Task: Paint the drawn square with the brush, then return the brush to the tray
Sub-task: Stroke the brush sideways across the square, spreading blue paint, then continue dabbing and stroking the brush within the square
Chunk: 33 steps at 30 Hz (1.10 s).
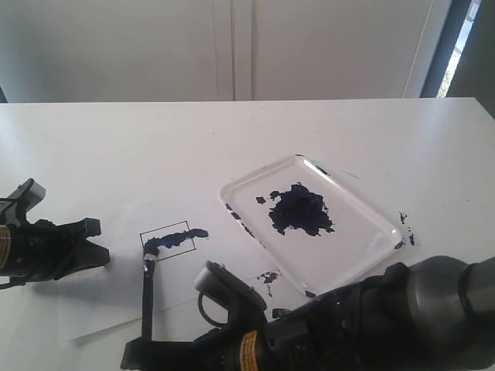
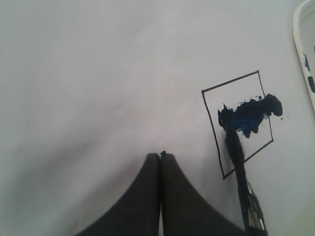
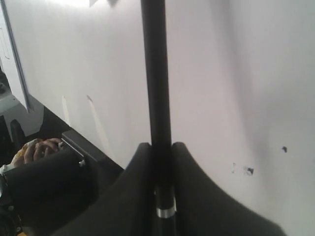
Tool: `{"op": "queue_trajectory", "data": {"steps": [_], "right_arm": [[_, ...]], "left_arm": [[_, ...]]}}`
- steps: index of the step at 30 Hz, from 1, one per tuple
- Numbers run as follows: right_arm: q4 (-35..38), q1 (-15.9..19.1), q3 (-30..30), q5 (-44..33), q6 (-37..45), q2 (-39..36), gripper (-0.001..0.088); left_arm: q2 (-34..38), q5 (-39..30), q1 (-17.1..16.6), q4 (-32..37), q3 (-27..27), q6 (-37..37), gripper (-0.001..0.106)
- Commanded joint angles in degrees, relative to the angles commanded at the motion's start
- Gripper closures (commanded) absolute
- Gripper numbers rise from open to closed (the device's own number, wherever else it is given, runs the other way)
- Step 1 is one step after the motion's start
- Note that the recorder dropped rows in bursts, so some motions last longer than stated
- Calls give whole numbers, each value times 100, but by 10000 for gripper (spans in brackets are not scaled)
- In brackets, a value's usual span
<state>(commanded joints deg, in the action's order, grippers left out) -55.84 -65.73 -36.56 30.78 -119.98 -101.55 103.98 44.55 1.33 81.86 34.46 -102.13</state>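
The drawn square [image 1: 165, 239] is a thin black outline on the white paper, with a dark blue smear running across it and past its right side. The brush [image 1: 146, 297] is a black stick with its stained tip on the square's near left corner. My right gripper [image 1: 144, 345] is shut on the handle low down by the table's front edge. The right wrist view shows the handle [image 3: 156, 73] clamped in that gripper [image 3: 160, 145]. The left wrist view shows the square [image 2: 216, 113] and the brush [image 2: 240, 172]. My left gripper [image 1: 99, 246] [image 2: 161, 155] rests left of the square, shut and empty. The clear tray [image 1: 371, 224] holds a blue paint blob.
The white paper sheet [image 1: 108, 301] lies at the front left under the square. Blue specks mark the table by the tray's right corner [image 1: 406, 229] and near its front edge [image 1: 268, 276]. The tray rim [image 2: 301, 49] shows in the left wrist view.
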Motion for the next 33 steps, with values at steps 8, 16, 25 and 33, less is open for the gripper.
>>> {"op": "queue_trajectory", "data": {"steps": [8, 16, 25, 33], "right_arm": [[-57, 0, 0, -267, 0, 0, 868], [-19, 89, 349, -346, 0, 0, 868], [-31, 410, 524, -332, 0, 370, 868], [58, 410, 512, 262, -13, 161, 868]], "left_arm": [[0, 0, 0, 49, 0, -11, 1053], [0, -10, 0, 97, 0, -68, 1053], [0, -10, 0, 107, 0, -93, 1053], [0, 1, 0, 107, 0, -105, 1053]]}}
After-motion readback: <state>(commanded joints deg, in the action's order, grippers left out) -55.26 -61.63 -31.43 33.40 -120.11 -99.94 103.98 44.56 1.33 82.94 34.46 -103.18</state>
